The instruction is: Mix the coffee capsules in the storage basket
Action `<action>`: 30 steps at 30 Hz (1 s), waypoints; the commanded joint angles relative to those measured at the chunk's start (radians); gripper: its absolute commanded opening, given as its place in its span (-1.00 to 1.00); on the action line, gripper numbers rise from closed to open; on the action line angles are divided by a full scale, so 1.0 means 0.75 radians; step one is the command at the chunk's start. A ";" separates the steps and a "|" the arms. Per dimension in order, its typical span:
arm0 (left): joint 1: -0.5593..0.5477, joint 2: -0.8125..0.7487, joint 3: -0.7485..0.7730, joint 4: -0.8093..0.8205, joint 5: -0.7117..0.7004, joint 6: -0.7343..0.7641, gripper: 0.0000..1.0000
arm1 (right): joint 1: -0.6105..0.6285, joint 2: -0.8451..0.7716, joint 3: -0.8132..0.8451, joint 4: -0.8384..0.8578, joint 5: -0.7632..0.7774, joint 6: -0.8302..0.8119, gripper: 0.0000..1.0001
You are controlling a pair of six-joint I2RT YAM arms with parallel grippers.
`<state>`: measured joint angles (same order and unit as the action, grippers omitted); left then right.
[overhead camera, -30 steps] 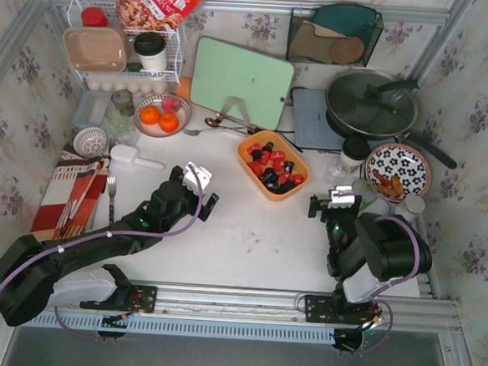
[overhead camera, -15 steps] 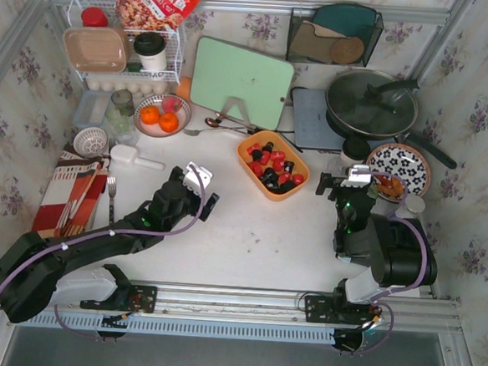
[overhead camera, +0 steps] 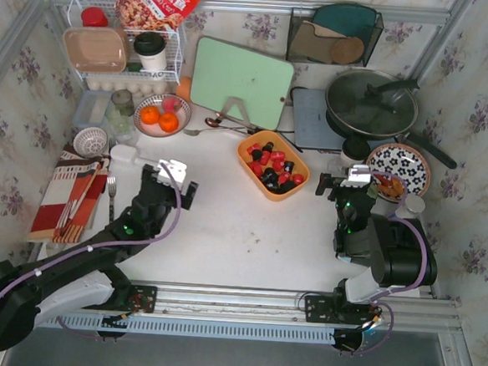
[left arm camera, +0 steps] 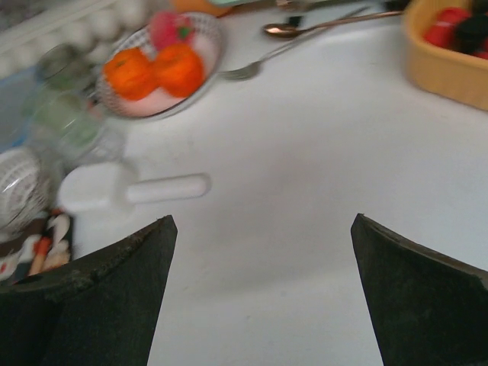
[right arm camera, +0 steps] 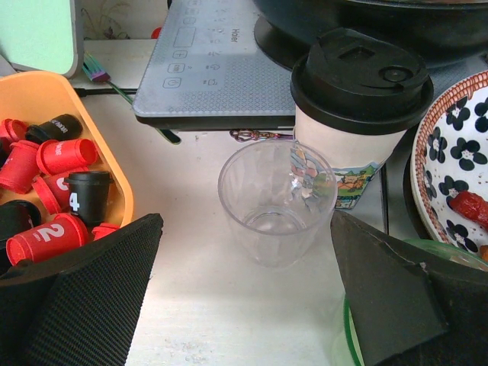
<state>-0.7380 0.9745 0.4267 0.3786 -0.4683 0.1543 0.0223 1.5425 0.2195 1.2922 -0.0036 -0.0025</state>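
Top external — white table (overhead camera: 249,234), floral-papered walls (overhead camera: 475,107).

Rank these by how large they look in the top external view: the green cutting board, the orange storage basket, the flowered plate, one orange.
1. green cutting board
2. storage basket and flowered plate: too alike to separate
3. orange

open tabletop (overhead camera: 240,233) before storage basket (overhead camera: 270,196); clear cup (right arm camera: 276,202) beside.

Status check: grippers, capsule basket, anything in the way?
Left gripper open, empty, over table. Right gripper open, empty, clear cup right ahead. Capsules sit in orange basket, neither gripper on it.
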 commanded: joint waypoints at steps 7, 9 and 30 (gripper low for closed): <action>0.515 -0.135 -0.112 -0.161 -0.287 -0.602 0.99 | -0.001 -0.005 0.003 -0.013 -0.008 0.018 1.00; 0.563 -0.172 -0.129 -0.167 -0.230 -0.600 0.99 | -0.001 -0.003 0.002 -0.012 -0.009 0.018 1.00; 0.603 0.218 -0.183 0.274 -0.098 -0.274 0.99 | -0.001 -0.004 0.003 -0.015 -0.008 0.018 1.00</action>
<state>-0.2874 1.0855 0.2798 0.4179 -0.5976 -0.1135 0.0223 1.5425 0.2199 1.2911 -0.0036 -0.0021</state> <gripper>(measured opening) 0.999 1.000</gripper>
